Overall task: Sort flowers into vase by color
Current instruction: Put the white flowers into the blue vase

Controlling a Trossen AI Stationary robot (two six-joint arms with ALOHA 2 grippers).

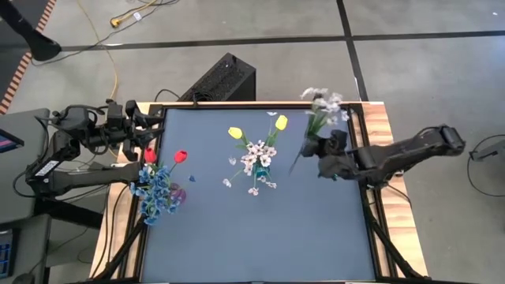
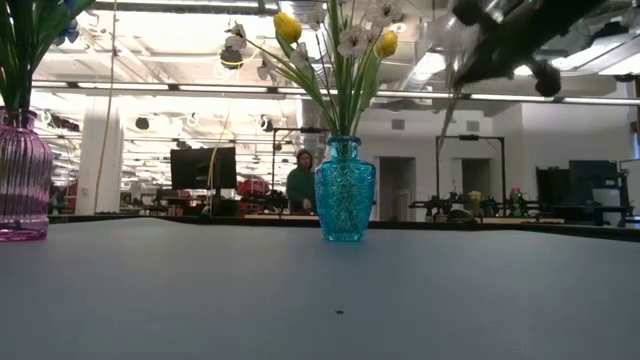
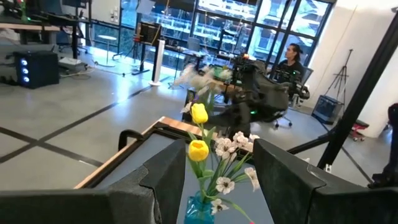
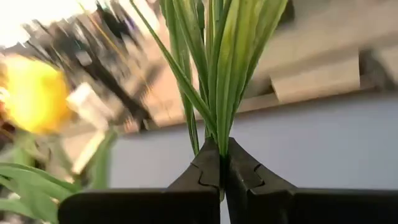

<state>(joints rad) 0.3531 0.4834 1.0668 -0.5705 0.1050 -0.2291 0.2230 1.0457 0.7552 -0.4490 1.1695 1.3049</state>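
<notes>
A white blossom spray (image 1: 323,106) on green stems is in my right gripper (image 1: 316,154), which is shut on it above the table's right part, right of the blue vase. The blue vase (image 1: 259,167) stands mid-table on its base (image 2: 345,232) with yellow tulips (image 1: 235,132) and white blossoms (image 1: 254,154) stuck in it. A pink vase (image 2: 22,180) at the left holds blue blossoms (image 1: 158,196) and red tulips (image 1: 180,156). My left gripper (image 1: 150,130) is open at the table's far left and faces the blue vase (image 3: 199,208). My right gripper pinches the spray's green stems and leaves (image 4: 217,124) between its two fingers (image 4: 249,174), coming from the table's right and lying across them. The spray is lifted clear and tilted, blossoms toward the far edge. The stem end (image 2: 448,120) hangs below the fingers.
The dark table top (image 1: 260,237) shows a wide bare stretch toward its near edge. A black box (image 1: 221,79) sits on the floor beyond the far edge. People sit in the room behind (image 2: 300,185). The table has wooden side rims (image 1: 387,126).
</notes>
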